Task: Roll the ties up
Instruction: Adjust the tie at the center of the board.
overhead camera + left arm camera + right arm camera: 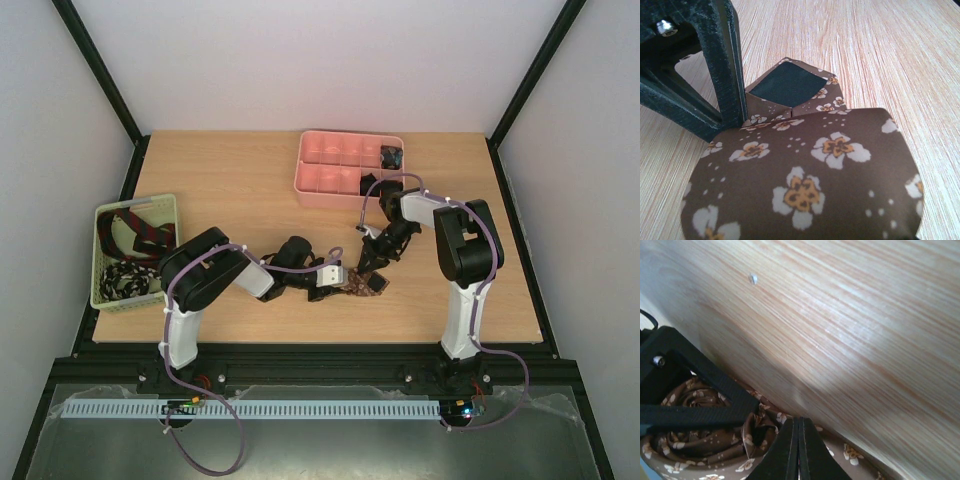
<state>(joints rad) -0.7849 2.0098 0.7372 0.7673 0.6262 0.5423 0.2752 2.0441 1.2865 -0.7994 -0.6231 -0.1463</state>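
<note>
Right end effector (799, 455) tight together, left end effector (338, 288) unclear; brown tie (805, 180) on woodgrain table (880, 60), white walls (320, 60).

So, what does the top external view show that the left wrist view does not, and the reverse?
Only the top view: the pink compartment tray with a black coiled tie, and the green basket of ties. Only the left wrist: the white-and-orange flower print and the dark lining at the tip. Both: the brown tie on the wooden table.
</note>
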